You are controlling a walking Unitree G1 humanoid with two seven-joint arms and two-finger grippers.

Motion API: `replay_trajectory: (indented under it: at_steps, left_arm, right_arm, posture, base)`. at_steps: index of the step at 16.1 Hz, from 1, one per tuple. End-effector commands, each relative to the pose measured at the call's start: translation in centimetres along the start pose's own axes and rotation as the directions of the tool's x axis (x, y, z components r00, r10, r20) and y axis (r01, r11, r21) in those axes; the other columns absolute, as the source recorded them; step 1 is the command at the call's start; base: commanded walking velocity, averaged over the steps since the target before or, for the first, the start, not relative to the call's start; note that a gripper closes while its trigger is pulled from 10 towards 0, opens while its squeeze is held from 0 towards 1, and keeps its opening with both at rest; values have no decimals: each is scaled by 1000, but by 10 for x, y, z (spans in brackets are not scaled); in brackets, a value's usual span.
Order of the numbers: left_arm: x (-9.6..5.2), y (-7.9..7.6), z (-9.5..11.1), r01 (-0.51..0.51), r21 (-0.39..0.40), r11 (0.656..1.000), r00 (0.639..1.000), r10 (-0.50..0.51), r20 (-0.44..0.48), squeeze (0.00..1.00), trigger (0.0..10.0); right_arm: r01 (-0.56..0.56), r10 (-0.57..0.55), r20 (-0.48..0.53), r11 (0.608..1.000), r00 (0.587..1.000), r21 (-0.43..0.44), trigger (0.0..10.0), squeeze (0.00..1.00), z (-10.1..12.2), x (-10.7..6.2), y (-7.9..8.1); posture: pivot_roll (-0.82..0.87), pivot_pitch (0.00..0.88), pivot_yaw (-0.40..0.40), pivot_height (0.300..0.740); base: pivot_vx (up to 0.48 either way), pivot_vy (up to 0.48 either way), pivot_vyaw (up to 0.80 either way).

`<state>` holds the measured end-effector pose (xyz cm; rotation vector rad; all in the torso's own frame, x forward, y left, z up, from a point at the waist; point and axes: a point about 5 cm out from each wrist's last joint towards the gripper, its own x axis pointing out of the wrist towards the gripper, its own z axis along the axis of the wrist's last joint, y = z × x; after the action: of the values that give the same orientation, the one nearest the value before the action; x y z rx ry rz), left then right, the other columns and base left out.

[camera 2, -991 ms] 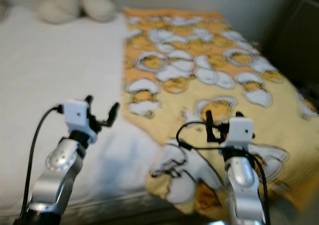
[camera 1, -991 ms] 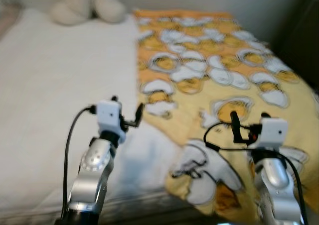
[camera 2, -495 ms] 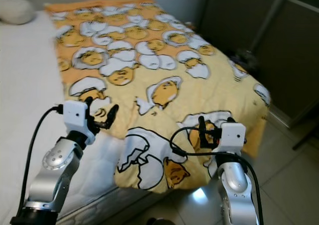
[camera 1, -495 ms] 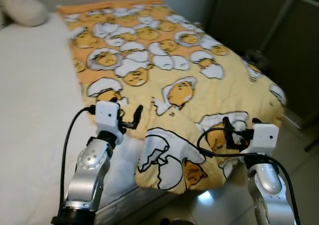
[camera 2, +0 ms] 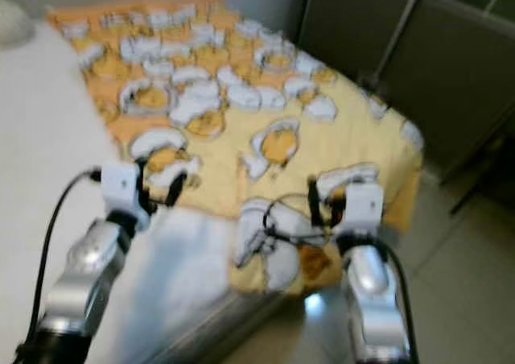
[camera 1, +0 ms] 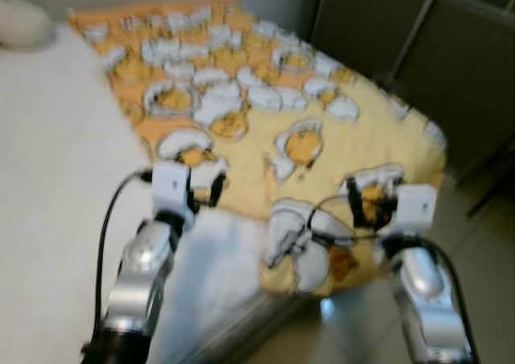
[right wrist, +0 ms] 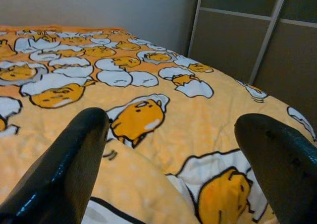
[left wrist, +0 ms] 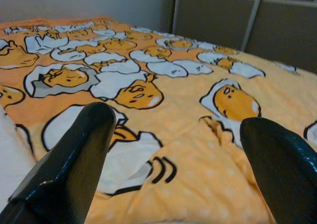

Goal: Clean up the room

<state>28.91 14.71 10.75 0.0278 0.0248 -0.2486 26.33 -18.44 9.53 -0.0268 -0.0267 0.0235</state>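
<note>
Both grippers are held above the near edge of the bed [camera 1: 56, 187], the left gripper [left wrist: 183, 154] and right gripper [right wrist: 173, 154] each with fingers spread wide and nothing between them. A yellow blanket [left wrist: 163, 130] printed with egg cartoons is spread beneath and beyond the fingers, reaching toward a dark wardrobe [right wrist: 247, 40] past its far edge.

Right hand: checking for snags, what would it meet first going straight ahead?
Probably the yellow egg-print blanket on the bed; the right hand points low across it, fingers open. Depth is unclear.

A yellow egg-patterned blanket [camera 1: 322, 130] lies spread over the bed's right half.
</note>
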Motion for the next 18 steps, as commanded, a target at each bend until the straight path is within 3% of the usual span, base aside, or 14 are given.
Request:
replay_trajectory:
  at_steps: [1,8,11,13,16,18]
  left_arm:
    - [2,-5,1,20,1,1000,1000,-20,8,0,10000]
    - [10,3,0,29,25,999,998,-28,-51,0,10000]
    - [25,10,-8,55,75,996,989,-44,-140,0,10000]
    - [34,12,-2,37,71,997,992,-28,-125,0,10000]
    - [35,10,-1,29,82,996,993,-19,-117,0,10000]
    - [36,13,-13,4,104,995,982,15,-186,0,10000]
  right_arm:
    - [34,-34,-44,999,998,5,10000,0,-8,-4,-8]
    - [22,-19,-78,999,997,39,10000,0,-24,-26,10]
    - [35,-35,-100,999,994,-3,10000,0,-33,-39,6]
    - [59,-58,-106,998,993,13,10000,0,-34,-39,5]
    - [53,-49,-95,998,994,37,10000,0,-34,-39,17]
    - [49,-45,-85,998,995,50,10000,0,-30,-39,22]
  posture:
    - [-25,0,-36,740]
    - [-8,3,4,740]
    - [-24,12,37,740]
    - [-31,20,55,740]
    - [-11,26,63,740]
    - [-10,57,63,740]
  base:
    - [0,0,-681]
    - [0,0,-681]
    - [0,0,-596]
    - [0,0,0]
    - [0,0,0]
    - [0,0,0]
